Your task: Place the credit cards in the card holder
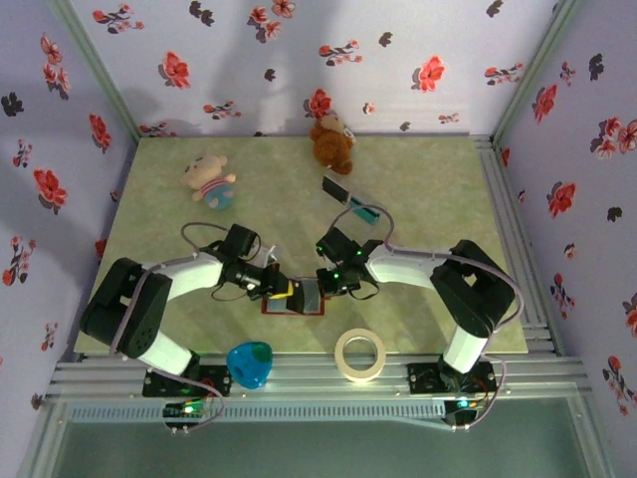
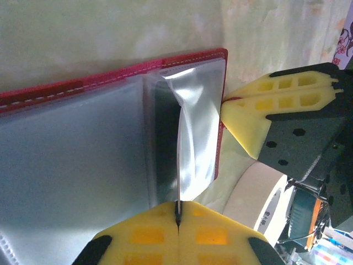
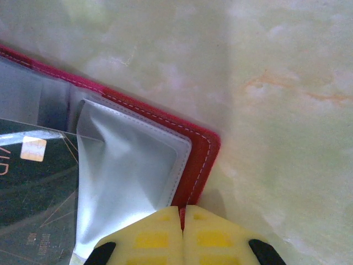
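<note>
Red leather with white stitching frames the card holder [image 1: 295,299], which lies open and flat on the desk [image 1: 428,189], near the front edge, between the two arms. The left end effector [image 2: 177,208] has its yellow fingers pressed together on the thin edge of a dark card [image 2: 196,132], and it holds this card at the clear sleeve. The right end effector [image 3: 182,212] is also pressed together, pinching the red border at the corner of the holder [image 3: 193,160], I think to keep it from sliding. In the right wrist view the dark card [image 3: 33,187], with a small chip, is mostly outside the clear plastic. It seems to be at most partly in a pocket, but I cannot tell how deep. Farther back on the desk, well apart from the holder, lie another dark card [image 1: 336,186] and a teal card [image 1: 366,212]. So my judgement is that the task is at an early to middle stage: one card perhaps partly in, and at least two not yet inserted.
</note>
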